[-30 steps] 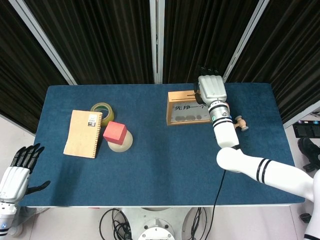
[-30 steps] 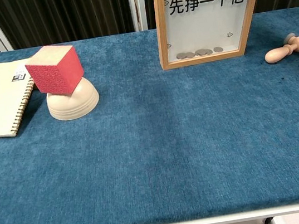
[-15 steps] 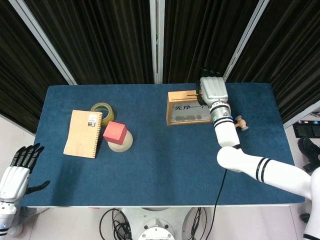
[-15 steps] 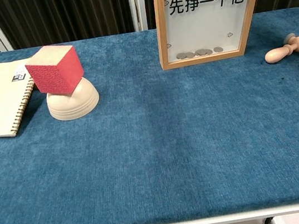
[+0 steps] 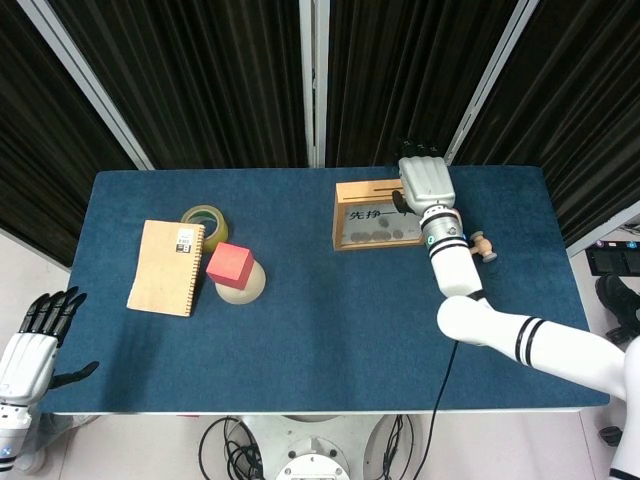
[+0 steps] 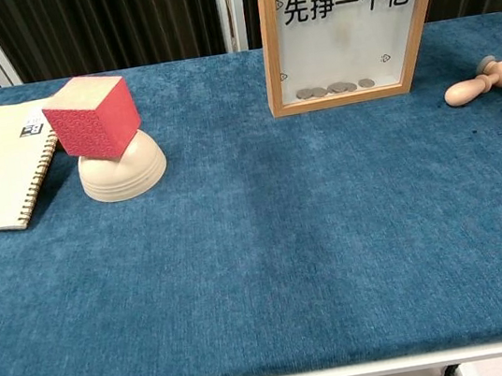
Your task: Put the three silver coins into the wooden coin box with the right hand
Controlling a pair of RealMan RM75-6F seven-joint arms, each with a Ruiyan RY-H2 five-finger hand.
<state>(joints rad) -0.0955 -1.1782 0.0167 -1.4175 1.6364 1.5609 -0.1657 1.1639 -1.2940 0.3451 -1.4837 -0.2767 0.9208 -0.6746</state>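
The right hand (image 5: 424,183), grip unclear, hangs over the coin box (image 6: 350,27), upper right, lettered "¥ More Money". Coins (image 6: 335,88) lie inside; left hand (image 5: 40,335) splayed, lower left.

The front half of the bench (image 6: 274,279) is open blue cloth, with room for a hand to sweep across. At the left rear, the notebook (image 5: 166,267), tape roll (image 5: 204,223) and red cube (image 6: 93,116) on its upturned bowl (image 6: 123,170) crowd together. At the right rear stands the upright coin box (image 6: 348,24), with a small wooden mallet (image 6: 486,81) near it, apart.
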